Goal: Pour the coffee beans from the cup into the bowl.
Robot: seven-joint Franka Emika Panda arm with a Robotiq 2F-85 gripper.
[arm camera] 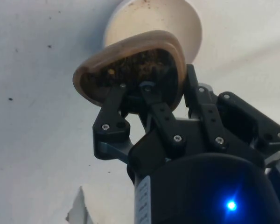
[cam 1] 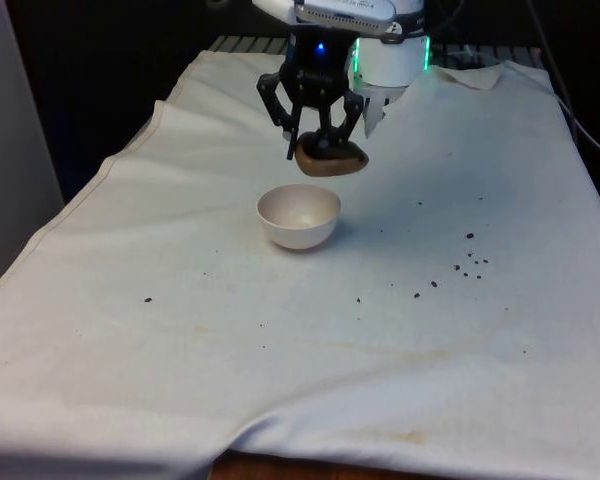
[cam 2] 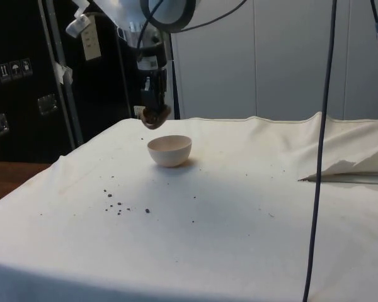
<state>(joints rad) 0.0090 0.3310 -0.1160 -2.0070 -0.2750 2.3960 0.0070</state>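
My gripper (cam 1: 320,140) is shut on the rim of a brown teardrop-shaped cup (cam 1: 332,160). The cup hangs in the air just beyond the white bowl (cam 1: 298,215) and slightly to the front view's right of it. In the side view the cup (cam 2: 155,115) is a short way above the bowl (cam 2: 169,150), over its far rim. The wrist view shows dark coffee beans inside the cup (arm camera: 130,65), with the bowl (arm camera: 154,18) past its mouth. The bowl's inside looks bare and pale.
Several loose coffee beans (cam 1: 470,265) lie scattered on the white cloth at the front view's right, and they appear again in the side view (cam 2: 120,206). A dark cable (cam 2: 321,151) hangs down in the side view's foreground. A fold of cloth (cam 2: 353,170) lies at its right.
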